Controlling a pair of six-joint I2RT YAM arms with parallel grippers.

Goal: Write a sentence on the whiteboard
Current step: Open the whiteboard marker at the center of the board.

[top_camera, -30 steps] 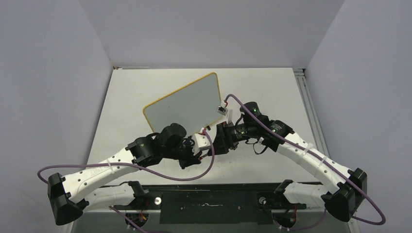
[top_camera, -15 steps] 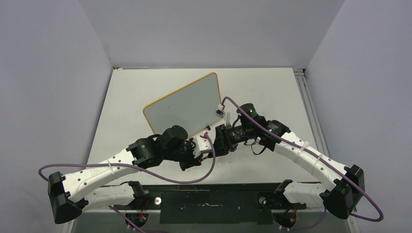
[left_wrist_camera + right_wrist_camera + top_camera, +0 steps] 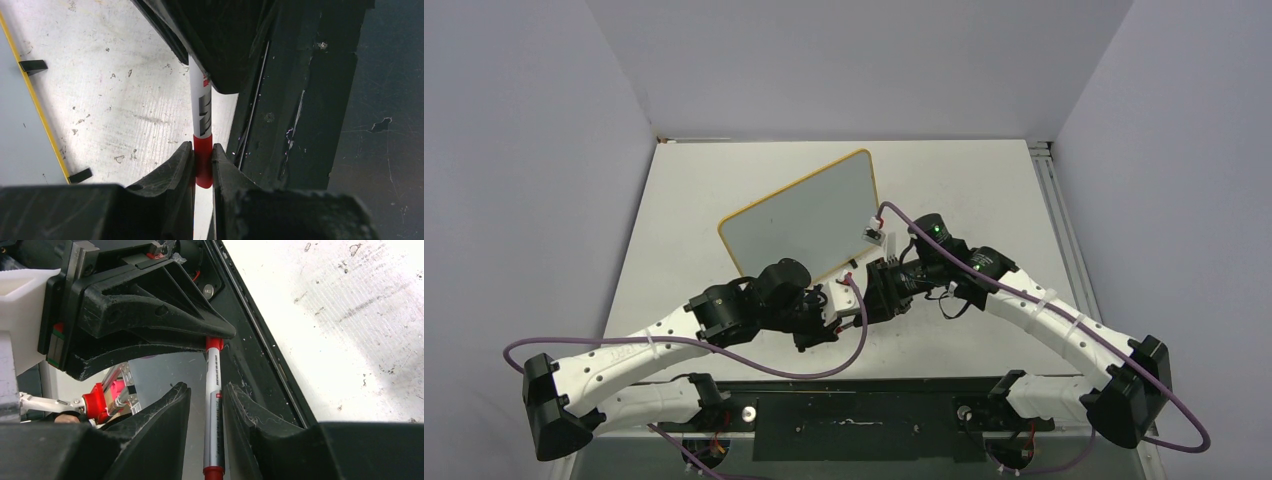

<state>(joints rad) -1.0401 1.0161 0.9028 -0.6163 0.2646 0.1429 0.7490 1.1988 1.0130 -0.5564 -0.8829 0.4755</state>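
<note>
The whiteboard [image 3: 804, 215], yellow-framed and tilted, lies at mid-table; its face is blank and no sentence is in view. Its edge and black feet [image 3: 32, 65] show in the left wrist view. Both grippers meet just in front of the board. My left gripper [image 3: 202, 147] [image 3: 836, 308] is shut on the red end [image 3: 203, 162] of a white marker [image 3: 202, 107]. My right gripper [image 3: 206, 387] [image 3: 871, 293] straddles the marker's barrel [image 3: 214, 410]. The right finger [image 3: 240, 400] lies against the barrel. A gap remains between barrel and left finger [image 3: 172, 400].
Purple cables [image 3: 724, 350] loop from both arms over the near table. A black strip [image 3: 854, 410] runs along the near edge between the arm bases. Grey walls close in the table on three sides.
The right gripper's jaws have narrowed around the marker barrel, and the right arm has edged a little toward the left gripper. The left arm has stayed put, still holding the marker.
</note>
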